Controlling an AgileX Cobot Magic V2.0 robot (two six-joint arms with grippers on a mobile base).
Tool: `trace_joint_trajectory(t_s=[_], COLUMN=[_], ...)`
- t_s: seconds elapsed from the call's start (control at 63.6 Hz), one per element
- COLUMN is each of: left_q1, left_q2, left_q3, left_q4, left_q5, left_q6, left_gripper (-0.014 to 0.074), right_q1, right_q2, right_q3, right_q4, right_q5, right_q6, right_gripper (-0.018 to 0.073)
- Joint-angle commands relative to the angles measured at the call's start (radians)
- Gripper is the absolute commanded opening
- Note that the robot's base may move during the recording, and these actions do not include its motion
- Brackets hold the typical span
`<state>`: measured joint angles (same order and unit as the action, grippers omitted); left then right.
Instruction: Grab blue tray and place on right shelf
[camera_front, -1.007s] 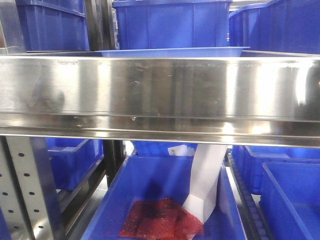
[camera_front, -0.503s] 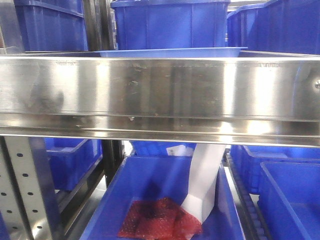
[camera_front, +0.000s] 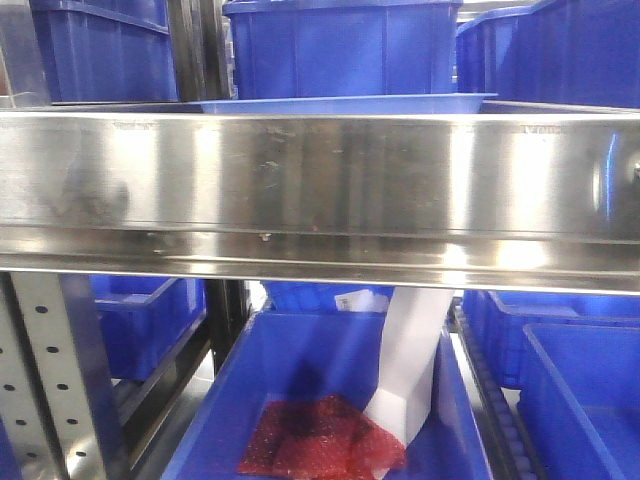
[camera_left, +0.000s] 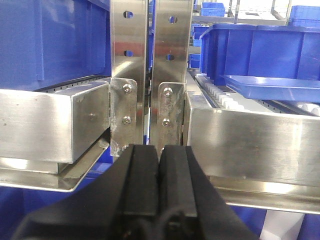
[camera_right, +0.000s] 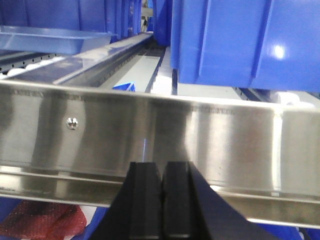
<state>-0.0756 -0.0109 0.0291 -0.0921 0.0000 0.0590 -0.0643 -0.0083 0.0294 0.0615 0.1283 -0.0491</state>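
The right shelf (camera_front: 320, 190), a shiny steel rack with a wide reflective front lip, is filling the front view from edge to edge and blocking most of what is lying behind it. Deep blue storage bins (camera_front: 340, 45) are standing along the back of that level, and more bins (camera_front: 330, 400) are sitting on the level below, one holding red bubble wrap (camera_front: 320, 440) and a white folded sheet (camera_front: 410, 365). Perforated steel uprights (camera_left: 150, 75) are rising at the joint between this rack and the neighbouring one on the left.

The blue tray (camera_front: 345, 104) is resting on the shelf's roller track just behind the front lip, in front of the middle bin; only its flared rim is showing above the lip in the front view. The left wrist view is showing it (camera_left: 275, 86) to the right of the uprights; the right wrist view is showing it (camera_right: 55, 39) at far left.

The left gripper (camera_left: 158, 175) is hanging in front of the uprights, its black fingers pressed together on nothing. The right gripper (camera_right: 162, 195) is moving down before the lip, fingers likewise together and empty, well apart from the tray.
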Motion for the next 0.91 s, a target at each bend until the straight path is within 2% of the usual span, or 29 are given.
trace_joint_trajectory(t_s=[0.0,0.896], left_q1=[0.003,0.003], left_q2=[-0.014,-0.014], left_q3=[0.03,0.03], left_q4=[-0.008,-0.008], left_q5=[-0.083,-0.083], left_q6=[0.007,0.007], left_gripper=[-0.0048,-0.0048], right_q1=[-0.006,-0.006], right_q2=[-0.023,-0.023], right_q3=[-0.024,-0.024], right_q4=[0.005,0.005], right_q5=[-0.092,-0.122], right_q6=[-0.013,-0.013], right_gripper=[0.0057,0.0057])
